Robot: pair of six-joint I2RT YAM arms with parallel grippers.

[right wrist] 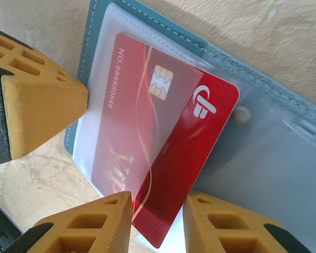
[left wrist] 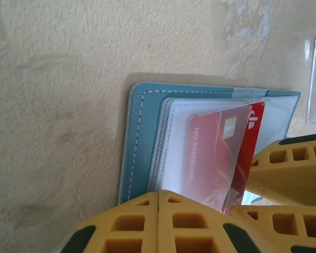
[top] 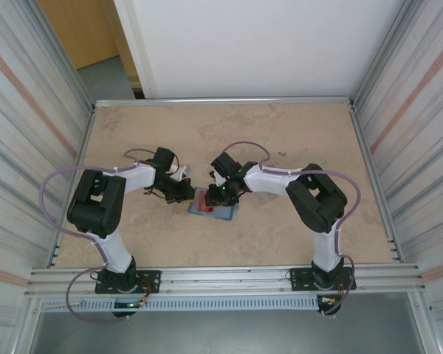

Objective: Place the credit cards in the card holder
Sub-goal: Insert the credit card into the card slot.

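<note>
Left gripper (left wrist: 158,199), shut w/ nothing in it, sits at 10 o'clock of the teal-blue booklet card holder (left wrist: 139,142) on the beige desk (left wrist: 58,79). Thin red plastic credit card (right wrist: 174,132) is abt halfway into the clear pocket. Right gripper (right wrist: 158,211) has jaws apart round the card's corner. Next, I think: push card in twd 9 o'clock. Tight room btwn grippers.

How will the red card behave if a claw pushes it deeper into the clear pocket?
The red card lies flat and unbent, so it is probably stiff and would slide, not buckle. Its face looks glossy, so likely slippery. It sits askew in the clear pocket, so a corner may catch.
</note>
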